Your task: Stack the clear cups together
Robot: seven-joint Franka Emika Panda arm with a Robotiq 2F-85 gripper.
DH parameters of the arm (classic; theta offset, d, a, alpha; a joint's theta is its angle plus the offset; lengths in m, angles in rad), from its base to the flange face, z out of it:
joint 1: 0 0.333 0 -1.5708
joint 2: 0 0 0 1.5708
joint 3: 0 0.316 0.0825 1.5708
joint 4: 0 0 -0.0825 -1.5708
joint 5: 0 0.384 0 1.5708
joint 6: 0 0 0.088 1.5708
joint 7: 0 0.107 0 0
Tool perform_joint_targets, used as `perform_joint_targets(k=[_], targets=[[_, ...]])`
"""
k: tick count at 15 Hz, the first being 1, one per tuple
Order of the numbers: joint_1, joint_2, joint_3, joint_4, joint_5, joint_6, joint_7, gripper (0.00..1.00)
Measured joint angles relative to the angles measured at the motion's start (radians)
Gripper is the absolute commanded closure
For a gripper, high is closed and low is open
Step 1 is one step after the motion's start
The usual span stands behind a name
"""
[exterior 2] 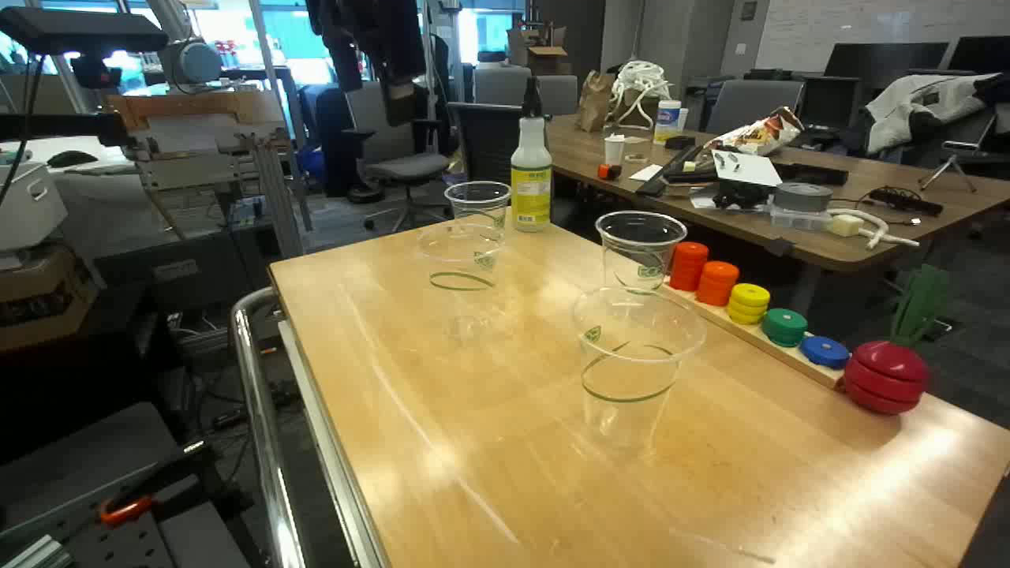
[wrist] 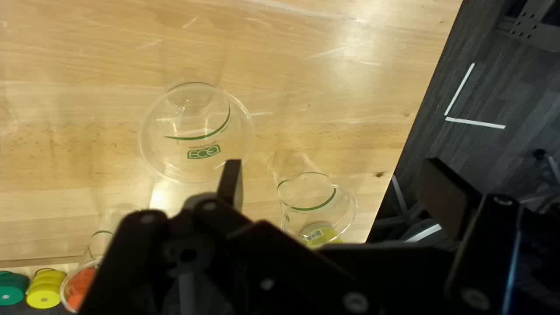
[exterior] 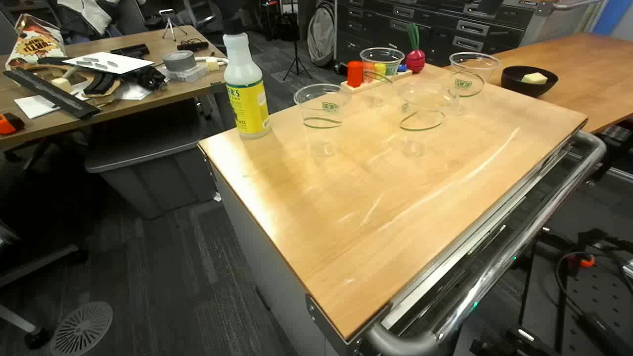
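Observation:
Several clear cups with green bands stand upright and apart on the wooden cart top. In an exterior view one is near the bottle [exterior: 322,106], one is in the middle [exterior: 425,106], one is at the far right [exterior: 472,74] and one is by the peg tray [exterior: 382,62]. The nearest cup in an exterior view [exterior 2: 635,347] stands alone in front. My gripper [wrist: 337,188] shows in the wrist view, open and empty. One cup [wrist: 310,199] appears between its fingers, another [wrist: 197,131] beyond the left finger, and a third [wrist: 99,243] is partly hidden by it.
A tall white-and-yellow spray bottle [exterior: 249,99] stands at a cart corner. A wooden peg tray with coloured discs [exterior 2: 746,304] and a red toy vegetable [exterior 2: 885,379] line one edge. A metal rail [exterior: 494,272] runs along another edge. A black bowl [exterior: 529,84] sits on another table.

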Motion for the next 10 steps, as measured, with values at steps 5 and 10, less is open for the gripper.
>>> perform_joint_targets(k=[5,10], targets=[[0.0,-0.006,0.0,0.019,0.0,0.002,0.0,0.0],[0.0,-0.006,0.0,0.019,0.0,0.002,0.0,0.0]])
